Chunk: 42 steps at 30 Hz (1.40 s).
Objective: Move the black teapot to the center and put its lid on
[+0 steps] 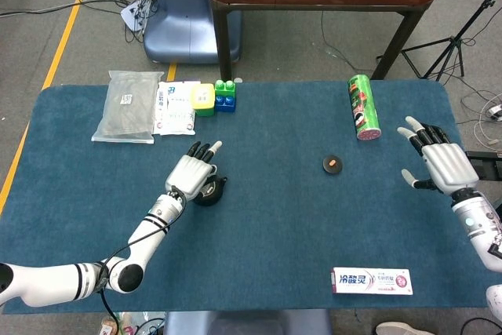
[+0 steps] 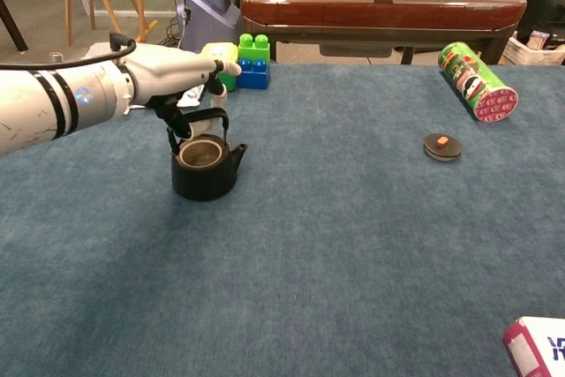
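The black teapot (image 2: 205,168) hangs or sits low over the blue table, lidless, spout pointing right. My left hand (image 2: 173,77) grips its arched handle from above. In the head view the left hand (image 1: 193,172) covers part of the teapot (image 1: 213,191), left of the table's middle. The lid (image 1: 332,165), a small black disc with an orange knob, lies on the cloth right of centre; it also shows as the lid (image 2: 442,147) in the chest view. My right hand (image 1: 440,162) hovers open at the table's right edge, fingers spread, away from the lid.
A green snack can (image 1: 362,106) lies on its side behind the lid. Green and blue blocks (image 1: 216,96), two packets (image 1: 174,106) and a grey bag (image 1: 127,104) sit at the back left. A toothpaste box (image 1: 372,281) lies near the front right edge.
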{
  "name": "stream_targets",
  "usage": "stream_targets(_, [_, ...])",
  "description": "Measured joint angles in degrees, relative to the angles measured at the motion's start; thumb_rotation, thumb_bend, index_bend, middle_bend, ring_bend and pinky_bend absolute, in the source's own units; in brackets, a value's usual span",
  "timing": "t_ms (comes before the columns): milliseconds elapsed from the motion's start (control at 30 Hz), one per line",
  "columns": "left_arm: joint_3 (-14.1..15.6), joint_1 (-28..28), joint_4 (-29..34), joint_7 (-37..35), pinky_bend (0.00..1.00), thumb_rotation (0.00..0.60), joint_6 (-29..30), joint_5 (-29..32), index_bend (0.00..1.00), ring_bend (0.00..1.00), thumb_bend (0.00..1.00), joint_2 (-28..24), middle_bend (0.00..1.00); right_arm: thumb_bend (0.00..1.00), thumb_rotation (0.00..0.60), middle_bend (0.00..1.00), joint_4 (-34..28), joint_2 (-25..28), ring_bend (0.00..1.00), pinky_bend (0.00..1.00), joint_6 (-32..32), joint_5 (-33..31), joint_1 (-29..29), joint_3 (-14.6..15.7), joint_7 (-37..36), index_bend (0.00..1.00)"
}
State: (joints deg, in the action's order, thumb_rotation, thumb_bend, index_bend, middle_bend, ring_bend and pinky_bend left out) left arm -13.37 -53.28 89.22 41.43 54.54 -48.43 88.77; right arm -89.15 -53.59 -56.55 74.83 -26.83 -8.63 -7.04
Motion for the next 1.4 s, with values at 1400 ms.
stream_targets(1400, [-0.74, -14.74, 0.86, 15.94, 0.0, 0.6, 4.19, 14.45, 0.68, 0.0, 0.49, 3.42, 0.0, 0.37, 0.6, 0.0, 11.89, -3.78, 0.0, 0.0, 1.02, 5.13, -0.39, 1.38, -13.08, 0.08])
